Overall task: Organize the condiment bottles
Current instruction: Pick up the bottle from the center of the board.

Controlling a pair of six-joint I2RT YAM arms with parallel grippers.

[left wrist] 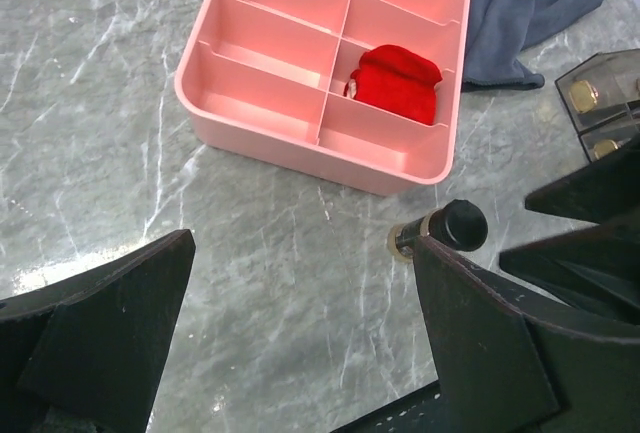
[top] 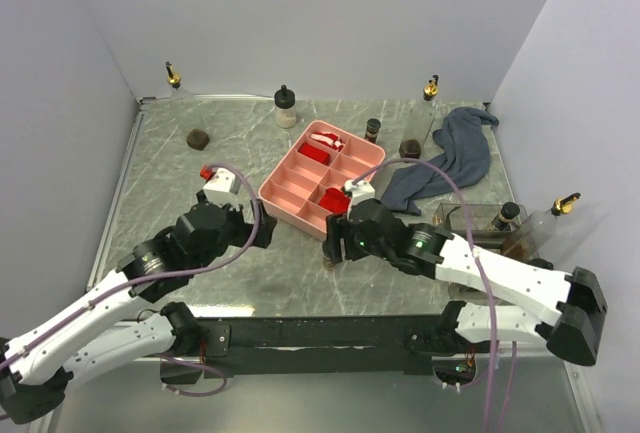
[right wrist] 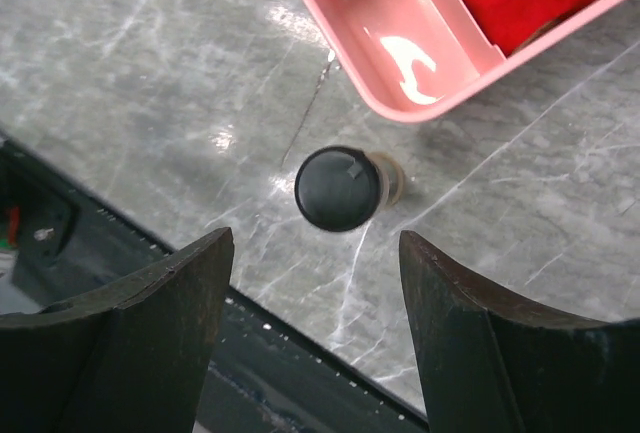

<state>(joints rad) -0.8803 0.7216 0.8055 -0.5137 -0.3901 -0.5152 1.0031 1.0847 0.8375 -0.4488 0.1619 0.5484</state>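
Black fingers [right wrist: 160, 333] of the right gripper [right wrist: 315, 248] are seen closest, held apart on either side of a small black-capped bottle [right wrist: 338, 189] without touching it. This bottle rests on the grey marbled bench [right wrist: 130, 73], just beside the near corner of the pink tray [right wrist: 400, 103]; whether it is upright cannot be told. The left gripper [left wrist: 300, 243] is spread wide over bare bench nearby, with nothing held. Other condiment bottles are scattered farther off: a cream bottle [top: 286, 106] and a gold-spouted bottle [top: 173, 78] at the far edge, and another gold-spouted bottle at far left. A blue-grey cloth [top: 450, 158] is bunched right of the tray.
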